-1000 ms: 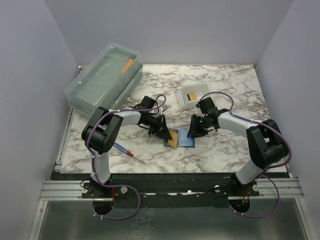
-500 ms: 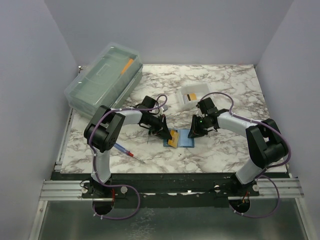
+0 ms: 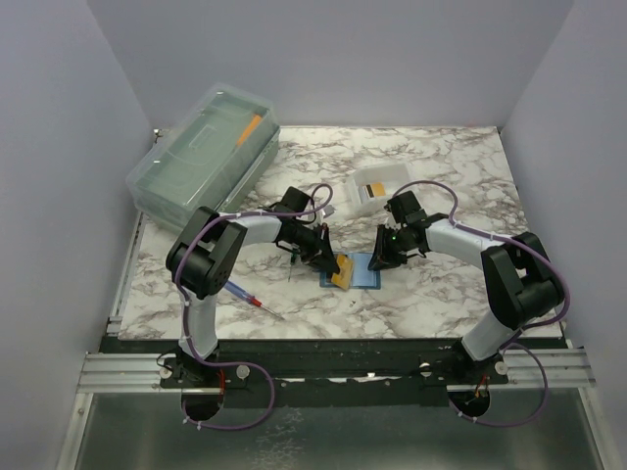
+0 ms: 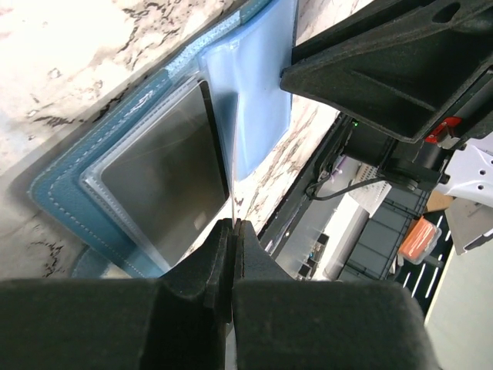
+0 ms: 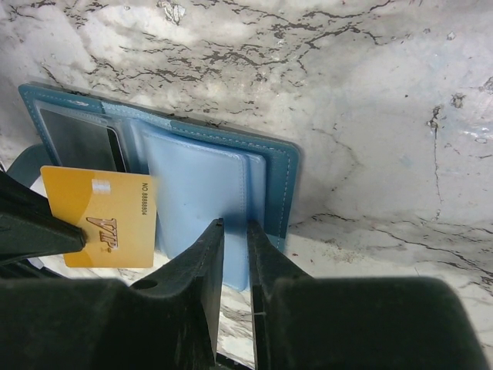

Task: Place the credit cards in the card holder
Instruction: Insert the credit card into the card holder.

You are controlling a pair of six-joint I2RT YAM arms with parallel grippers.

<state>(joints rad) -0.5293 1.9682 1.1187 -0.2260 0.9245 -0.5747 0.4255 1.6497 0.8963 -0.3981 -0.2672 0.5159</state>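
One gold credit card (image 5: pixel 98 226), pinched in the left end effector (image 4: pixel 233 227), hangs over the left half of the open card holder (image 5: pixel 269 166) on the counter (image 5: pixel 385 116), not yet slotted. The right end effector (image 5: pixel 233 227), jaws narrow, meets its pale leaf (image 5: pixel 192 185), perhaps gripping it.

The card holder (image 5: pixel 273 166) under the right hand (image 5: pixel 235 231) is matt, stitched, leather-like teal with glossy clear plastic sleeves, the gold credit card (image 5: pixel 100 220) smooth shiny plastic, the worktop (image 5: pixel 370 116) smooth marble-look.
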